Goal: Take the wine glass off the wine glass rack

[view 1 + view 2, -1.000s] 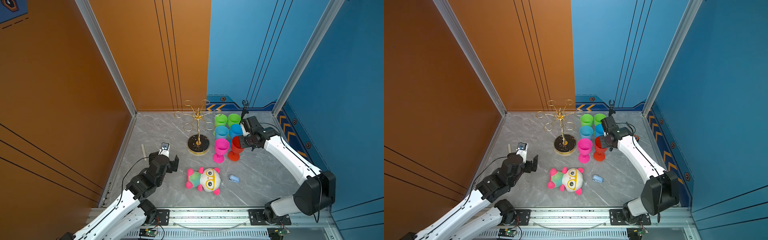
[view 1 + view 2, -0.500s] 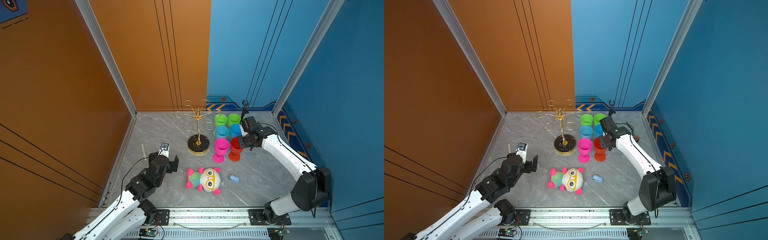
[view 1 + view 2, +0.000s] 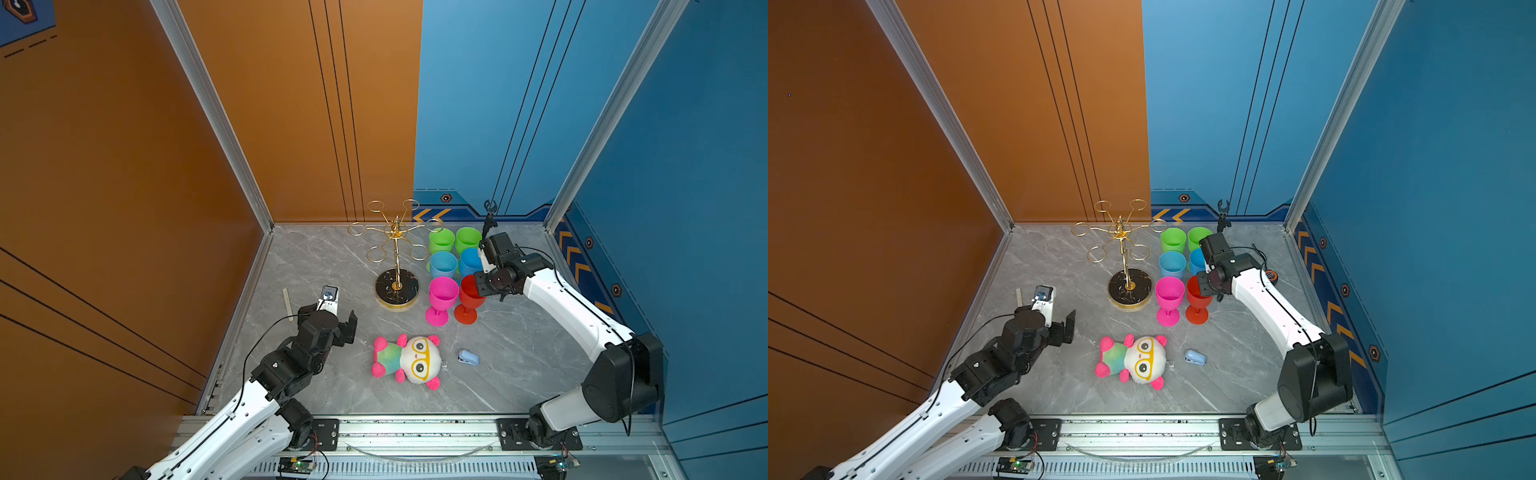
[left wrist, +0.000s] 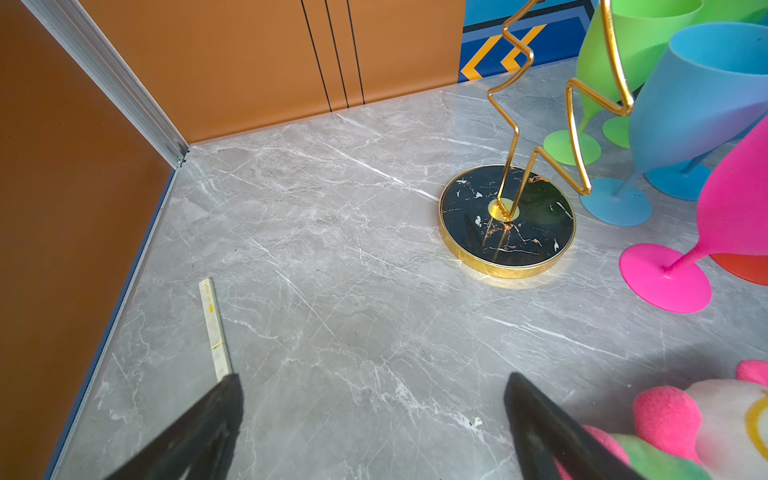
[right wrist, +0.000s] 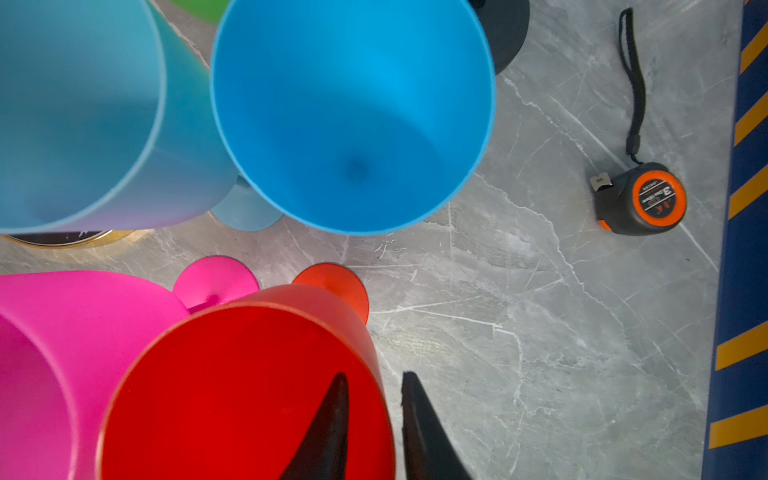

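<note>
The gold wire wine glass rack (image 3: pixel 395 249) (image 3: pixel 1121 249) stands on its black marbled base (image 4: pixel 507 220), and all its loops are bare. A red wine glass (image 3: pixel 467 299) (image 3: pixel 1196 303) (image 5: pixel 232 395) stands upright on the table beside a pink one. My right gripper (image 5: pixel 372 376) (image 3: pixel 478 286) straddles the red glass's rim, one finger inside the bowl and one outside. Its jaws are parted, with a gap on each side of the wall. My left gripper (image 4: pixel 374 378) (image 3: pixel 338 326) hovers wide open over bare table, left of the rack, holding nothing.
A pink glass (image 3: pixel 441 297), two blue glasses (image 3: pixel 443 262) and two green glasses (image 3: pixel 441 240) crowd behind and beside the red one. A plush toy (image 3: pixel 409 359) and a small blue object (image 3: pixel 468 357) lie in front. A tape measure (image 5: pixel 640 199) lies near the right wall, and a white strip (image 4: pixel 214 328) near the left wall.
The right gripper's jaws have parted from the red glass's rim. The glass stands where it was. The left arm has not moved.
</note>
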You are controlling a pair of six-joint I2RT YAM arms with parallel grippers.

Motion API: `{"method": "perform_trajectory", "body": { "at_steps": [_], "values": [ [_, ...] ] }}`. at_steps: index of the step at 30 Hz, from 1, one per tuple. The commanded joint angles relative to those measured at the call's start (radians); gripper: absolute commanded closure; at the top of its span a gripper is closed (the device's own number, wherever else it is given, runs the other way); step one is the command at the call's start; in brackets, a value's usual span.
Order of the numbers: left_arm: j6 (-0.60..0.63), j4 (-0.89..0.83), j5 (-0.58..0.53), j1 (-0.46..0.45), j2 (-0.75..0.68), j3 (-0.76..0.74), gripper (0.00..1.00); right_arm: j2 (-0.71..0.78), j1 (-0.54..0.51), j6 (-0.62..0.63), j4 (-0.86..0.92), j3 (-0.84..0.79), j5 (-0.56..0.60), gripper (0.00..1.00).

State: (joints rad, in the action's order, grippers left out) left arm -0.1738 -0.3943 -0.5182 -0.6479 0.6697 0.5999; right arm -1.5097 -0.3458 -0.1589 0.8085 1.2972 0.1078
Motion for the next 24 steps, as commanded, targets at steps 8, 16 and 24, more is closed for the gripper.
{"method": "perform_trajectory", "body": {
  "at_steps": [8, 16, 24],
  "values": [
    [0.018, 0.019, 0.032, 0.068, 0.027, -0.011, 0.02, 0.097, 0.031, -0.001, 0.056, 0.062, -0.014, 0.36],
    [0.042, 0.135, 0.145, 0.234, 0.079, -0.020, 0.02, 0.183, 0.114, 0.022, -0.028, 0.025, -0.040, 0.12],
    [0.045, 0.320, 0.235, 0.442, 0.204, -0.043, 0.02, 0.304, 0.258, -0.027, -0.292, -0.171, -0.046, 0.00]
  ]
}}
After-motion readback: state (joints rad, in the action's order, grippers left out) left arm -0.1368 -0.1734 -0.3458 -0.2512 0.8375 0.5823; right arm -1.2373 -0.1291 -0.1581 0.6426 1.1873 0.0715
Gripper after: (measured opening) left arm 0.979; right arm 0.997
